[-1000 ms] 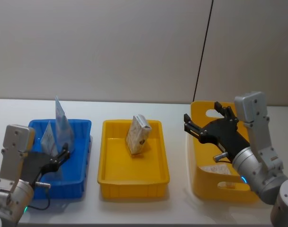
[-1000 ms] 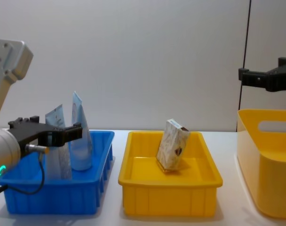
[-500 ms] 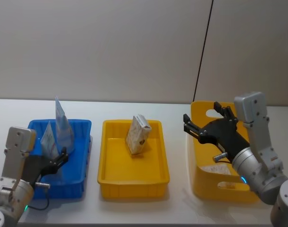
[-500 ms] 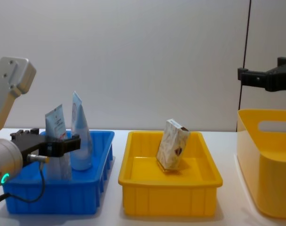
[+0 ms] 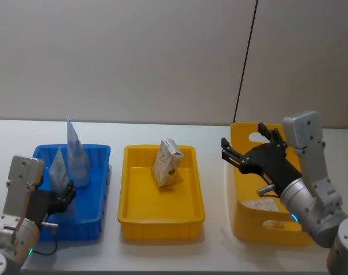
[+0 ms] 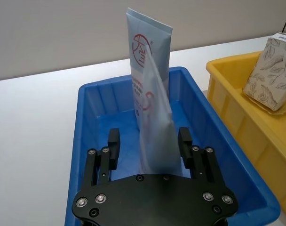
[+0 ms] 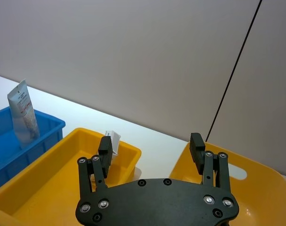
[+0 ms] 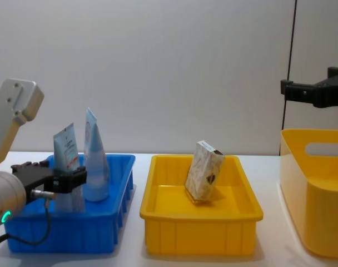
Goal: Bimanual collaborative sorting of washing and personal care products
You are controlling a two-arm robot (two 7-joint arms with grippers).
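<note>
A white table (image 5: 162,252) stands before a plain wall. The left gripper (image 6: 149,141), jaws wide and gripping nothing, straddles the shorter tube (image 6: 154,150), which stands in the blue tray (image 6: 86,117) against the taller tube (image 6: 144,47). It should probably move straight along the tube so neither one topples. The right gripper (image 7: 150,141), open and empty, hovers over the yellow bin (image 7: 265,188).

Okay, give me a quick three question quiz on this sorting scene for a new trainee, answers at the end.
1. True or false: the marbled carton leans in the shallow yellow tray.
2. How many squeeze tubes stand in the blue tray by the open left gripper? A one, B two, C four.
3. Fill in: the right gripper, raised by the deep yellow bin, is ___ (open or shut).
Key: 1 true; 2 B; 3 open.
</note>
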